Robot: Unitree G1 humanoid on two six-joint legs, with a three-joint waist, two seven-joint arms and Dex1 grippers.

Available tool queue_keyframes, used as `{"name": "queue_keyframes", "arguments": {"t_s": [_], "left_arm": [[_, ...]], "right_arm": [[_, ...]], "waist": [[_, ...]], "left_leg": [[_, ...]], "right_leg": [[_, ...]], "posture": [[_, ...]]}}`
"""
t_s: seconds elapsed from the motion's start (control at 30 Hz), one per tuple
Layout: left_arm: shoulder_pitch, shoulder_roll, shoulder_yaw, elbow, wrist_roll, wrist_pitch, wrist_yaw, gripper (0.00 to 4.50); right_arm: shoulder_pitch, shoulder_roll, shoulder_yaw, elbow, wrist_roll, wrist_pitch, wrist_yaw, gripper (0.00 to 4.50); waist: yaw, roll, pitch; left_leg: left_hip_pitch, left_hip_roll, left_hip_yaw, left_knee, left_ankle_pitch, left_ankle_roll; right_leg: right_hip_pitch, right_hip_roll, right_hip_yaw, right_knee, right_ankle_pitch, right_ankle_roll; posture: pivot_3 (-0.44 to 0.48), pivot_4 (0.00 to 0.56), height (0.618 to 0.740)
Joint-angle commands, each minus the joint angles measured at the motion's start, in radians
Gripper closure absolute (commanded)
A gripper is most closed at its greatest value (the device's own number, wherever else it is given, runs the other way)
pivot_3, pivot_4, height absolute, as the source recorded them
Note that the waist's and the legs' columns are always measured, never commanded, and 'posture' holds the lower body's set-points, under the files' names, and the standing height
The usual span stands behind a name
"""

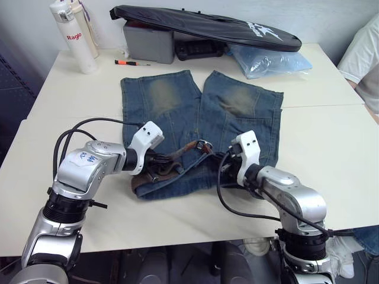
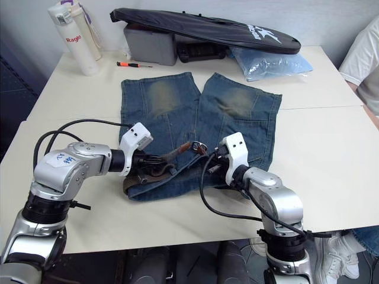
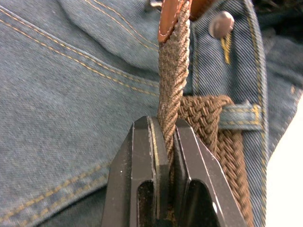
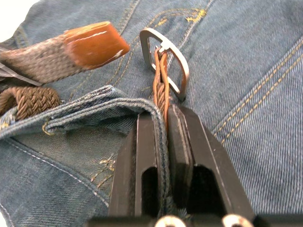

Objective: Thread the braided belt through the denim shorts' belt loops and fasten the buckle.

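Right wrist view: my right tool (image 4: 163, 111) clamps the strap behind the buckle (image 4: 164, 59); my left tool (image 3: 166, 130) grips the braided belt (image 3: 173, 80). Feeding its leather tip squarely through seems best.

Both grippers (image 3: 163, 142) (image 4: 163, 125) clamped, converging inward.

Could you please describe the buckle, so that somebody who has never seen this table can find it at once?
Find the denim shorts spread on the white table. At their waistband, between the two grippers, the braided belt ends in the buckle, just ahead of the right gripper fingers. It is the only silver metal frame there; the belt's other end is plain brown leather.
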Motion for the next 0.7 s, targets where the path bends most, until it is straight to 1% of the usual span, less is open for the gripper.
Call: {"name": "queue_keyframes", "arguments": {"t_s": [0.03, 0.2, 0.47, 0.7], "left_arm": [[-0.012, -0.001, -0.029, -0.038, -0.026, 0.021, -0.006, 4.50], [-0.013, -0.012, -0.033, -0.029, -0.022, 0.022, 0.010, 4.50], [-0.030, -0.044, -0.021, 0.007, -0.012, 0.015, 0.052, 4.50], [-0.048, -0.092, 0.006, 0.047, -0.009, -0.007, 0.097, 4.50]], "right_arm": [[-0.011, 0.009, 0.000, -0.095, 0.006, -0.008, -0.062, 4.48], [0.002, 0.000, 0.049, -0.141, 0.005, -0.021, -0.070, 4.48], [0.046, -0.059, 0.128, -0.200, -0.035, -0.069, -0.091, 4.48], [0.070, -0.067, 0.126, -0.196, -0.051, -0.091, -0.132, 4.48]], "waist": [[0.001, 0.000, 0.000], [0.000, 0.000, 0.000], [-0.003, 0.000, 0.000], [-0.001, 0.000, 0.000]], "left_leg": [[0.000, 0.000, 0.000, 0.000, 0.000, 0.000], [0.000, 0.000, 0.000, 0.000, 0.000, 0.000], [-0.001, 0.000, 0.000, -0.001, 0.000, 0.000], [-0.001, 0.000, 0.000, -0.001, 0.000, 0.000]], "right_leg": [[0.000, 0.000, 0.000, 0.000, 0.000, 0.000], [0.000, 0.000, 0.000, 0.000, 0.000, 0.000], [-0.001, 0.000, 0.000, -0.001, 0.000, 0.000], [-0.001, 0.000, 0.000, -0.001, 0.000, 0.000]], "posture": [[0.000, 0.150, 0.740], [0.000, 0.150, 0.740], [0.000, 0.150, 0.740], [0.000, 0.150, 0.740]]}}
